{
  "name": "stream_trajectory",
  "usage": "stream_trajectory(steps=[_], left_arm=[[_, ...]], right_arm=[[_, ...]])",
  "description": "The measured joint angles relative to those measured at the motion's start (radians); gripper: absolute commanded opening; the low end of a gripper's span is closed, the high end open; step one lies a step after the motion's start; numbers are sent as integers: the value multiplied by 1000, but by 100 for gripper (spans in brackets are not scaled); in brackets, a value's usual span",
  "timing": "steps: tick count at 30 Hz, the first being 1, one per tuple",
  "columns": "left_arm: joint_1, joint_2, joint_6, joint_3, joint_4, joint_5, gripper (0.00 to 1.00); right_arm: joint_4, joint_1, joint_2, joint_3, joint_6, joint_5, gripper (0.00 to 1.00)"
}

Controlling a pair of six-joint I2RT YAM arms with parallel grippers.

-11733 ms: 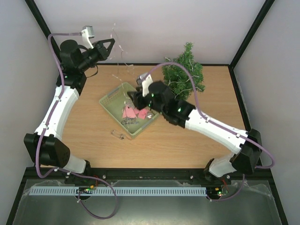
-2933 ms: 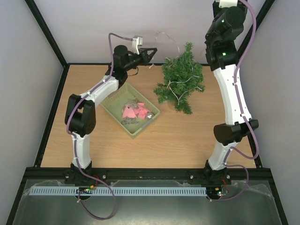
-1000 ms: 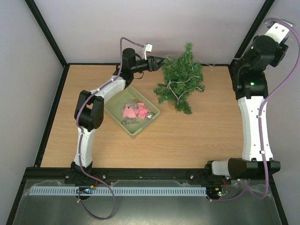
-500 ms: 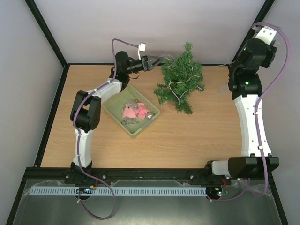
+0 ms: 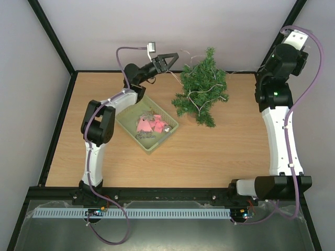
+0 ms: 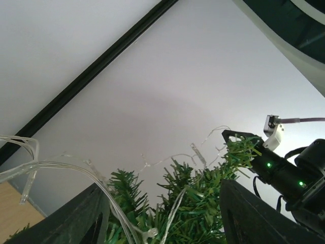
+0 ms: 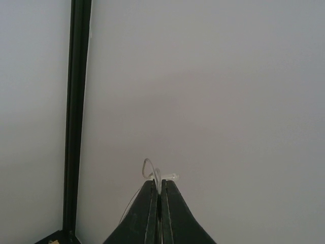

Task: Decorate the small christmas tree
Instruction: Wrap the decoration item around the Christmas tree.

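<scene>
The small christmas tree (image 5: 201, 88) stands at the back middle of the table, with a clear light string (image 5: 198, 102) looped over its branches. My left gripper (image 5: 165, 61) hovers just left of the treetop, open. In the left wrist view the tree (image 6: 203, 203) fills the gap of the left gripper (image 6: 160, 203), and the light string (image 6: 76, 170) runs past its left finger. My right gripper (image 7: 161, 182) is raised at the back right and shut on the string's end (image 7: 155, 175). A thin strand (image 5: 243, 71) leads from the tree toward the right arm (image 5: 285, 55).
A pale green basket (image 5: 125, 116) sits left of the tree, holding pink ornaments (image 5: 149, 125) and a silver ball (image 5: 166, 128). Black frame posts and grey walls close in the back corners.
My left gripper has drawn back left and risen from the tree's side, staying open. The right arm shifted slightly left, then held still, still shut on the string.
</scene>
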Motion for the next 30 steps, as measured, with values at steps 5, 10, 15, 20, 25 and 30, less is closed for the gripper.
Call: stream_trajectory(steps=[5, 10, 15, 20, 25, 30], left_arm=[[0, 9, 8, -43, -11, -14, 64], [7, -26, 144, -122, -151, -14, 65], [11, -79, 315, -126, -370, -15, 66], [11, -160, 488, -126, -568, -18, 68], [11, -211, 678, -71, -793, -41, 68], [11, -220, 842, -13, -1006, -80, 67]], right_arm=[[1, 0, 0, -5, -3, -4, 2], [9, 0, 0, -5, -23, 29, 2], [16, -1, -5, -9, -39, 81, 2], [17, -5, -32, -20, -53, 112, 2], [17, -6, -63, -20, -57, 136, 2], [16, -6, -89, -20, -64, 150, 2]])
